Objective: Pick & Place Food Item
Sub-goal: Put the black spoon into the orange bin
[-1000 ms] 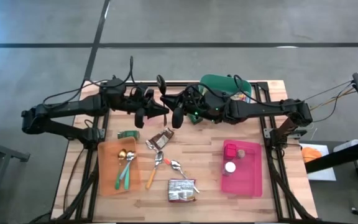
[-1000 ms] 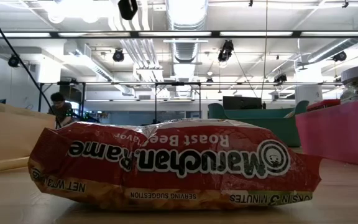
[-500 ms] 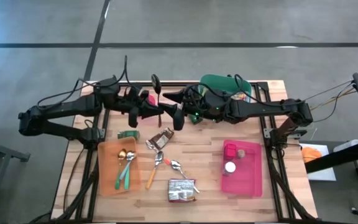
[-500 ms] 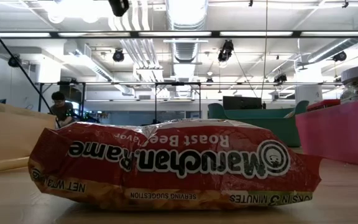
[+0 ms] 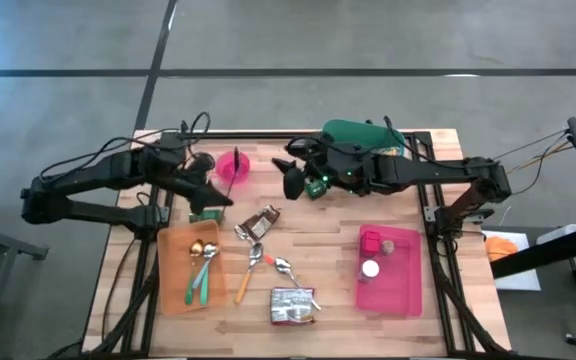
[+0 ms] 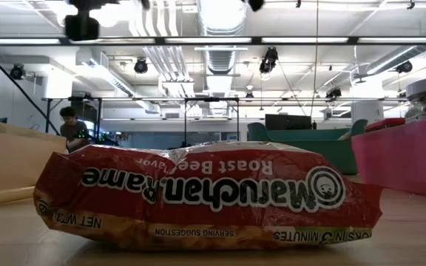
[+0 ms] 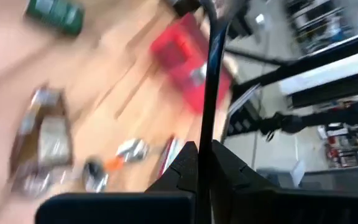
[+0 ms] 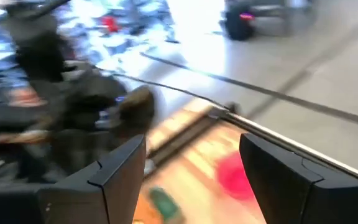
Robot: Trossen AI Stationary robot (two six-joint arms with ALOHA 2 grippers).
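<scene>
Ramen packet point(image 6: 205, 193) reading "Maruchan Ramen, Roast Beef", left claw point(image 7: 204, 155) clamping black utensil handle point(image 7: 211, 74), right claw point(image 8: 191, 168) open, empty

Both arms are dark, nearly black, built of long slim links with thicker rounded joints. The left arm point(image 5: 108, 180) carries loose black cables that loop above its far joints, and a thin black utensil handle runs past its two dark fingers point(image 7: 188, 163). The right arm point(image 5: 438, 175) shows a small green light near its wrist. Its fingers point(image 8: 120, 171) are broad, flat, matte black blades with angled edges. A black metal frame holds each arm's base.
</scene>
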